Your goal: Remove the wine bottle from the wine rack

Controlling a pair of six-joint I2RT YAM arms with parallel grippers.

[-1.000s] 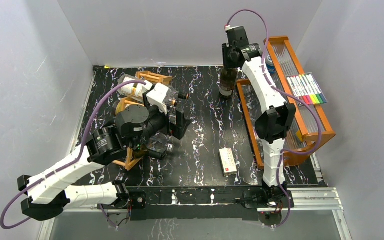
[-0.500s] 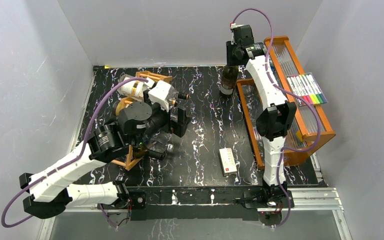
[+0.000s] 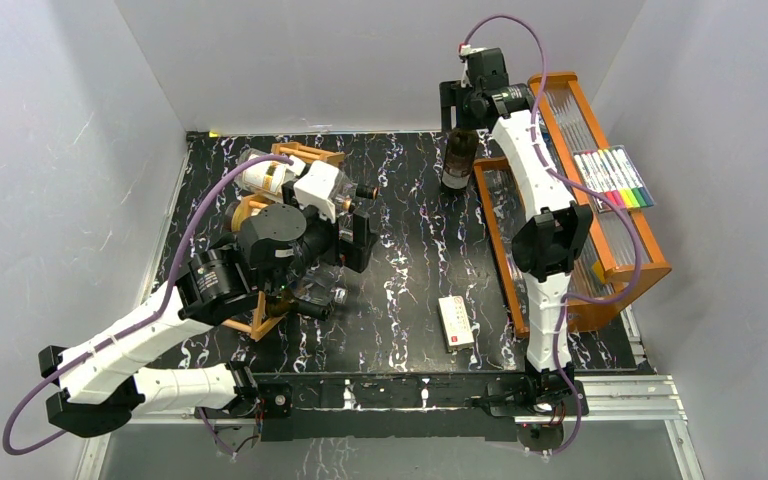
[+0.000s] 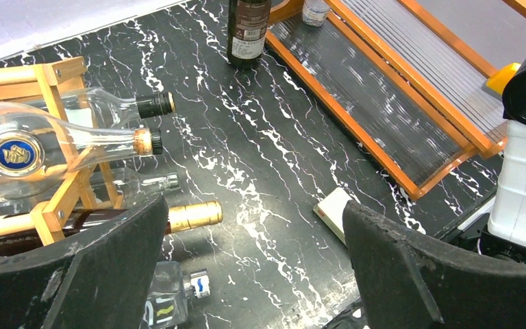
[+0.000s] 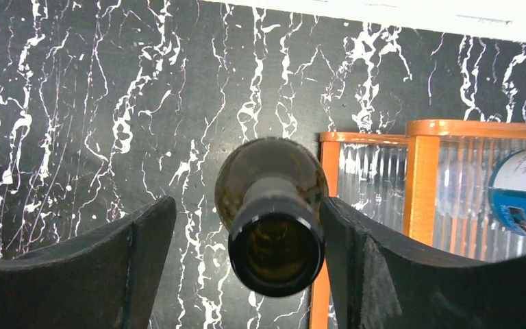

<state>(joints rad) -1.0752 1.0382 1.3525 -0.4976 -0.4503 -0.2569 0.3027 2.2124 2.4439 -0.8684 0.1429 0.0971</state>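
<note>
Robot lab cell.
Bare white walls [image 3: 70, 150] boxing a marbled surface [image 3: 410, 250]; arms [image 3: 525, 170] bolted to aluminium rail [image 3: 630, 398].

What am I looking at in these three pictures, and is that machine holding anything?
Two robot arms, bolted to a black marbled table. One picture looks down from above; the other two come from cameras on each wrist. The right claw stands open around the neck of an upright brown wine bottle, gripping nothing. The left claw hangs open beside the wooden wine rack, where several bottles lie. Beside that bottle sits an orange tray carrying markers; a small white box lies near the front.
</note>
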